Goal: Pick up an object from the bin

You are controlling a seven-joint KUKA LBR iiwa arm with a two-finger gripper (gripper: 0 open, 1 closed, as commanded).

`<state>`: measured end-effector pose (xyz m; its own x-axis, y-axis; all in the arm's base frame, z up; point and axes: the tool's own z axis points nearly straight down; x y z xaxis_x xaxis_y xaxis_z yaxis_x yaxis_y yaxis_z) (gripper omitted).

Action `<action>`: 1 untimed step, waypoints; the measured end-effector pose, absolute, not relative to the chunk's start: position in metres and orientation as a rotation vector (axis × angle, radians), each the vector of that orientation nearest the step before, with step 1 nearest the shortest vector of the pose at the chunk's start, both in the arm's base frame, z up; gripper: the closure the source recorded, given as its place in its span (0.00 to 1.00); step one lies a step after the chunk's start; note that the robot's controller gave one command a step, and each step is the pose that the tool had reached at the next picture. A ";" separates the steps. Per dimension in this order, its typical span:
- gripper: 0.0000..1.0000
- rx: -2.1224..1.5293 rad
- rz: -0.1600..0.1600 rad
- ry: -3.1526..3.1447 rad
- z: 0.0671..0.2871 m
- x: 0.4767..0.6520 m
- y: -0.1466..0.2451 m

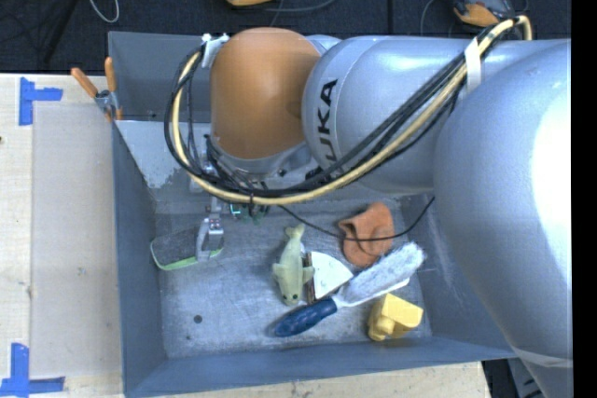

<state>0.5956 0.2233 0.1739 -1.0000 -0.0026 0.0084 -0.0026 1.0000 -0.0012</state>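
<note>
The fingers (213,240) stand in the left part of the bin (140,294), seemingly touching the right end of a flat dish (173,251) that stretches leftward from them. Right of the fingers lies a toy figure (291,266), with a brush (350,292) slanting just beyond it. A cloth (366,233) lies behind the brush, a block (394,317) before it.

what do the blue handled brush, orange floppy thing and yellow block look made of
Blue-handled brush: glossy hard plastic handle, by its shine; fluffy white bristle head, likely synthetic. Orange floppy thing: matte cloth or felt, it folds. Yellow block: smooth plastic or foam; unclear.
</note>
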 end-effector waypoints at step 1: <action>0.00 -0.002 0.000 -3.140 0.179 0.597 0.222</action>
<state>0.5975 0.2221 0.1789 -1.0000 0.0015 0.0012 0.0015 1.0000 0.0001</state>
